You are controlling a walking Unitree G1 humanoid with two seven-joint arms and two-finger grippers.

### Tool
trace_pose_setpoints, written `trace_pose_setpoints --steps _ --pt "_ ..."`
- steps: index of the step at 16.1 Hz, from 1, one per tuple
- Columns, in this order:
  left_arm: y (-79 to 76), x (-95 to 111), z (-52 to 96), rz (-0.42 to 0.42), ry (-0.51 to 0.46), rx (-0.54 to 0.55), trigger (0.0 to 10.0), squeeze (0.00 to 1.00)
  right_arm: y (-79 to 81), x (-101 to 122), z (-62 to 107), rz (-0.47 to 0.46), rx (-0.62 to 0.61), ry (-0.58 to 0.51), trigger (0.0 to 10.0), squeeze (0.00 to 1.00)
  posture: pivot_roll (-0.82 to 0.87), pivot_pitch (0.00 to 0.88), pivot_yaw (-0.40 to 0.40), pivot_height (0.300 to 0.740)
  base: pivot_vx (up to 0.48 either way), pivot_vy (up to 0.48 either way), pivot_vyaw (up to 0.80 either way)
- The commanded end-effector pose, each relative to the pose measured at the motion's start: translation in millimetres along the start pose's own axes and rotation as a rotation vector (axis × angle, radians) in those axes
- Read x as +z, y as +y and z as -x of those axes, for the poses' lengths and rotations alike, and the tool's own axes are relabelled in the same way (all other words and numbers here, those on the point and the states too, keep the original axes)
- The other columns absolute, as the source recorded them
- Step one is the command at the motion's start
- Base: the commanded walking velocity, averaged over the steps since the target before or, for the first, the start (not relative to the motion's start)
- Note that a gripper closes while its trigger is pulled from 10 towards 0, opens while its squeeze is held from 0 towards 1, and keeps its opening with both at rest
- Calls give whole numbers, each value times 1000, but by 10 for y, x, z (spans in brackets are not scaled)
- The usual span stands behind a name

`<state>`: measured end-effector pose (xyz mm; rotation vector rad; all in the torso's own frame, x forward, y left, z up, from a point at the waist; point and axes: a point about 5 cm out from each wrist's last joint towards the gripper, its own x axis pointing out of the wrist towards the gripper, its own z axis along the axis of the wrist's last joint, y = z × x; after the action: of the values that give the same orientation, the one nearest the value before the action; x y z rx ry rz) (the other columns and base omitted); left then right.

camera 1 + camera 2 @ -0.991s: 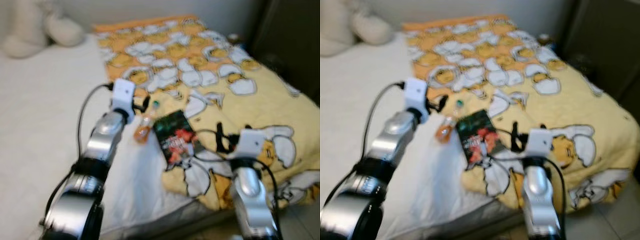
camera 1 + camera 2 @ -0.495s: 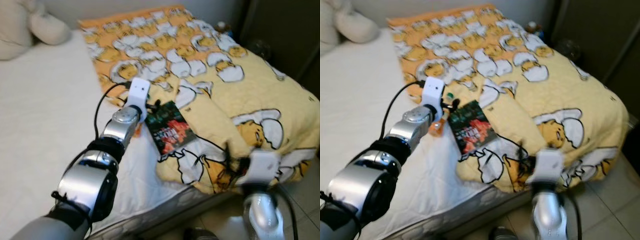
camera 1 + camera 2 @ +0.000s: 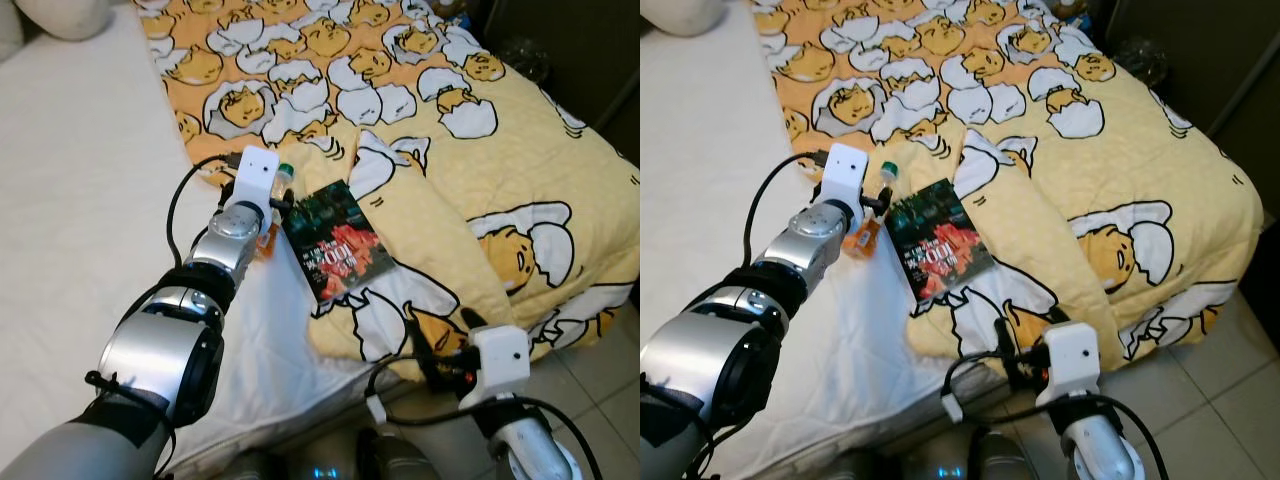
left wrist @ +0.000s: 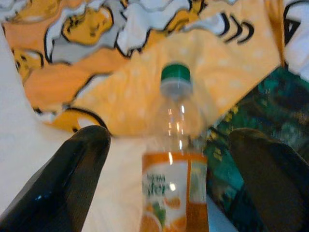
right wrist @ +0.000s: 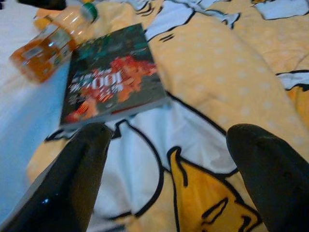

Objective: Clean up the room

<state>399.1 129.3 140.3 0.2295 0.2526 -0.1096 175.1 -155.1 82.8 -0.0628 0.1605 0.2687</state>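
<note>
Left end effector (image 4: 169, 174), fingers spread, above an orange drink bottle (image 4: 175, 159) on the bed (image 3: 80, 200); right end effector (image 5: 174, 179) open near the book (image 5: 113, 77).

bottle (image 4: 175, 159): clear, glossy plastic with glints; green ribbed plastic cap; orange and white printed label, smooth.
book (image 3: 333, 241): paper cover, dark print with red, a slight sheen.
quilt (image 3: 470, 150): soft yellow cloth, matt, stitched in small puffs, printed with egg figures.
sheet (image 3: 80, 200): white cloth, matt, lightly creased.
left gripper (image 4: 169, 164): fingers of black plastic, smooth, faintly shiny.
right gripper (image 5: 174, 159): same smooth black finish.
floor (image 3: 1210, 400): pale tiles, smooth.
</note>
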Motion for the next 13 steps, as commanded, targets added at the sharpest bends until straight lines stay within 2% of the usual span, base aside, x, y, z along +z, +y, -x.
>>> trace_pose_setpoints --steps 1,3,7,10,11,12,13 --pt "60 -104 12 13 40 31 10000 0 55 -26 43 -9 57 33 10000 0 -300 235 27 740 0 0 0" --pt "75 -213 26 69 98 28 10000 0 95 -34 47 -16 84 46 10000 0 -291 246 16 740 0 0 0" --pt "127 -401 63 81 176 59 10000 0 201 -6 81 -26 136 61 10000 0 -288 267 5 740 0 0 0" --pt "51 -414 62 116 191 33 10000 0 273 13 89 -28 189 67 10000 0 -294 269 6 740 0 0 0" --pt "6 -411 60 126 193 6 6118 0 271 11 85 -27 188 69 10000 0 -294 267 5 740 0 0 0" --pt "-34 -412 59 130 199 -19 0 0 263 15 80 -29 184 72 10000 0 -294 266 6 740 0 0 0" --pt "-72 -415 60 124 204 -45 0 0 251 20 70 -32 176 71 10000 0 -296 263 8 740 0 0 0"
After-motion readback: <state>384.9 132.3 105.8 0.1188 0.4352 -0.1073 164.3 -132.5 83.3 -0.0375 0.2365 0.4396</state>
